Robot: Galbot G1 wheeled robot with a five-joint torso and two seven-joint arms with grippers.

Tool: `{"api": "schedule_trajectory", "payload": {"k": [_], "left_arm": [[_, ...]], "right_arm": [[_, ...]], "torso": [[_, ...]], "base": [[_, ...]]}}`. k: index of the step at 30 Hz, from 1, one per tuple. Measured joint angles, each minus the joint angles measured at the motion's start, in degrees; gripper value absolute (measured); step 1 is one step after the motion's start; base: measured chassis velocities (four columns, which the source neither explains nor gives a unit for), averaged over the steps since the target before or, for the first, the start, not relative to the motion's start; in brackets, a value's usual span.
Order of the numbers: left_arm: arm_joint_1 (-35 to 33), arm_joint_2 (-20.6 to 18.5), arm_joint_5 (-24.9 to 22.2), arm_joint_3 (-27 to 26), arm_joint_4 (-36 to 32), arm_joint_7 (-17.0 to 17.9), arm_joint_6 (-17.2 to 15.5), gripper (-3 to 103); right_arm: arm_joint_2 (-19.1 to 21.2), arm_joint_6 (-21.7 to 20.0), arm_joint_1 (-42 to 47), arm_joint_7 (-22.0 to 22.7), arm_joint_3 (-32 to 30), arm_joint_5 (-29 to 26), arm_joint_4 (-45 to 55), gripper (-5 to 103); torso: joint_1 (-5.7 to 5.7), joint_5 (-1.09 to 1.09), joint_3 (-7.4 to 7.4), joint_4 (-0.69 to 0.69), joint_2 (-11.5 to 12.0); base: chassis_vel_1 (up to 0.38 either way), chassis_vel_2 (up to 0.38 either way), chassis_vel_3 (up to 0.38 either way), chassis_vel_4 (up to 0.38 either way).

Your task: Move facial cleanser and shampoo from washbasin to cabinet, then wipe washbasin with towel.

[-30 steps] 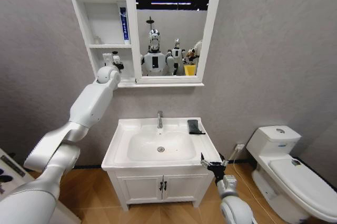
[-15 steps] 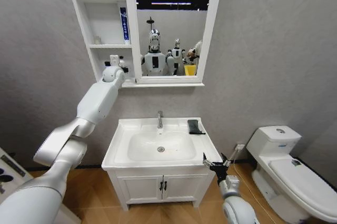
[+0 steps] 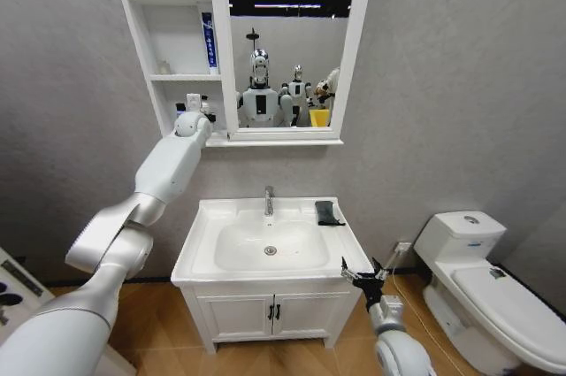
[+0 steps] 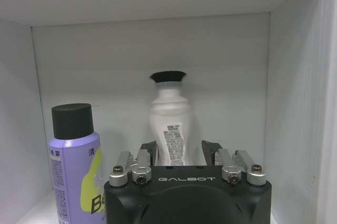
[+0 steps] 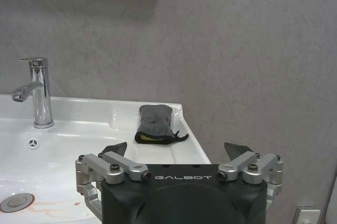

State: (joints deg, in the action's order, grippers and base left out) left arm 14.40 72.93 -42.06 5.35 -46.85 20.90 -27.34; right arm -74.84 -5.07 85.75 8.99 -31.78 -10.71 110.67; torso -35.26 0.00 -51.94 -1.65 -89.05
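Left gripper (image 4: 179, 153) is up inside the bottom shelf of the cabinet (image 3: 150, 40), jaws parted with the white black-capped bottle (image 4: 169, 121) standing upright between them; can't tell whether the pads touch it, so I read it as set down and let go or close to it, not a firm grip. Purple spray can (image 4: 73, 166) stands just beside the jaws, on the far side from the cabinet's mirror-side wall. Risks: pulling back off-axis could drag a finger along the bottle and tip it, since it's tall and narrow; a sideways drift would knock the can; the shelf is narrow, so the wrist has little room either way. Right gripper (image 5: 179, 153) hangs low at the front right corner of the washbasin (image 3: 212, 212), jaws wide apart and empty. The dark grey towel (image 5: 155, 124) lies folded on the basin's rear rim, beyond the jaws and well apart from them, to the side of the chrome tap (image 5: 37, 92). Rim there is thin and close to the edge, so a sloppy pinch could push the towel off. The left wrist view gives the shelf interior; in the head view the arm covers most of that. The right wrist view shows reddish smears near the drain (image 5: 16, 202), which the head view doesn't resolve.
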Motion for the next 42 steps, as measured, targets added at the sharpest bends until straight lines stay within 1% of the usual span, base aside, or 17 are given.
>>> {"api": "schedule_trajectory", "payload": {"k": [3,5,6,10,12,17,20,23,26,29,31,33,36,37,38,39,42], "left_arm": [[0.04,0.14,0.38,-0.27,0.43,-0.06,0.28,56],[0.04,0.03,0.41,-0.37,0.43,-0.13,0.35,56],[0.01,-0.16,0.42,-0.45,0.28,-0.14,0.38,68],[-0.3,-0.85,0.28,-0.66,-0.73,-0.14,0.38,80],[-0.92,-2.15,-0.69,-0.76,-3.22,0.12,0.09,95],[-2.9,-5.14,-3.24,-0.61,-9.33,1.67,-1.35,100],[-6.33,-8.59,-5.52,-0.91,-16.91,3.81,-2.75,100],[-7.23,-9.21,-6.01,-1.22,-18.7,4.42,-2.83,100],[-13.93,-12.67,-9.64,-3.66,-30.89,8.23,-3.77,100],[-16.63,-13.91,-10.03,-4.47,-34.45,9.09,-3.33,100],[-22.61,-17.11,-11.35,-5.98,-42.18,10.52,-2.5,100],[-33.31,-22.85,-12.31,-9.94,-53.61,12.68,-1.33,100],[-39.69,-25.49,-11.24,-12.06,-58.52,13.42,0.09,100],[-44.58,-26.8,-9.82,-14.46,-61.3,13.52,1.56,100],[-54.63,-27.47,-5.9,-21.36,-65.62,12.54,3.65,100],[-54.63,-27.47,-5.9,-21.36,-65.62,12.54,3.65,100],[-76.72,-22.13,5.35,-37.2,-71.03,5.22,7.59,100]], "right_arm": [[0.0,-0.07,-0.02,0.0,0.01,0.01,-0.05,100],[0.02,-0.09,-0.01,0.0,0.01,0.03,-0.13,100],[0.02,-0.09,0.0,0.0,0.01,0.05,-0.2,100],[0.05,-0.1,0.0,0.0,0.06,0.11,-0.31,100],[0.05,-0.15,-0.19,0.01,0.18,0.14,-0.32,100],[-0.02,-0.2,-0.33,0.12,0.28,0.19,-0.32,100],[-0.15,-0.28,-0.28,0.13,0.58,0.56,0.03,100],[-0.19,-0.36,-0.26,0.15,0.69,0.62,0.27,100],[-0.31,-1.03,-0.48,0.48,1.26,0.45,1.59,100],[-0.35,-1.5,-0.62,0.6,1.38,0.23,2.17,100],[-0.34,-2.32,-0.89,0.69,1.45,-0.15,3.16,100],[-0.33,-2.67,-1.26,0.71,1.36,-0.19,3.76,100],[-0.34,-2.75,-1.25,0.7,1.2,-0.19,4.1,100],[-0.36,-2.87,-1.15,0.68,1.06,-0.2,4.49,100],[-0.35,-3.01,-1.01,0.62,0.94,-0.22,5.11,100],[-0.35,-3.01,-1.01,0.62,0.94,-0.22,5.11,100],[-0.32,-3.22,-0.96,0.59,0.97,-0.16,6.13,100]], "torso": [[0.0,0.0,0.0,0.0,0.0],[0.0,0.0,0.0,0.0,0.0],[0.0,0.0,0.0,0.0,0.0],[0.0,0.0,0.0,0.0,0.0],[0.0,0.0,0.0,0.0,0.0],[0.0,-0.01,0.0,0.0,0.0],[0.0,-0.01,0.0,0.01,0.0],[0.0,-0.02,0.01,0.01,0.0],[0.0,0.01,0.01,-0.01,0.0],[0.0,0.01,0.02,-0.04,-0.01],[-0.01,-0.02,0.01,-0.02,-0.01],[-0.01,-0.01,0.01,0.0,-0.01],[0.0,0.0,0.01,0.02,-0.01],[0.01,-0.03,0.01,0.02,-0.02],[0.01,-0.02,0.02,0.01,-0.02],[0.01,-0.02,0.02,0.01,-0.02],[0.01,-0.06,0.02,0.0,-0.01]], "base": [[0.0,0.0,0.0,0.0],[0.0,0.0,0.0,0.0],[0.0,0.0,0.0,0.0],[0.0,0.0,0.0,0.0],[0.0,0.0,0.0,0.0],[0.0,0.0,0.0,0.0],[0.0,0.0,0.0,0.0],[0.0,0.0,0.0,0.0],[0.0,0.0,0.0,0.0],[0.0,0.0,0.0,0.0],[0.0,0.0,0.0,0.0],[0.0,0.0,0.0,0.0],[0.0,0.0,0.0,0.0],[0.0,0.0,0.0,0.0],[0.0,0.0,0.0,0.0],[0.0,0.0,0.0,0.0],[0.0,0.0,0.0,0.0]]}}
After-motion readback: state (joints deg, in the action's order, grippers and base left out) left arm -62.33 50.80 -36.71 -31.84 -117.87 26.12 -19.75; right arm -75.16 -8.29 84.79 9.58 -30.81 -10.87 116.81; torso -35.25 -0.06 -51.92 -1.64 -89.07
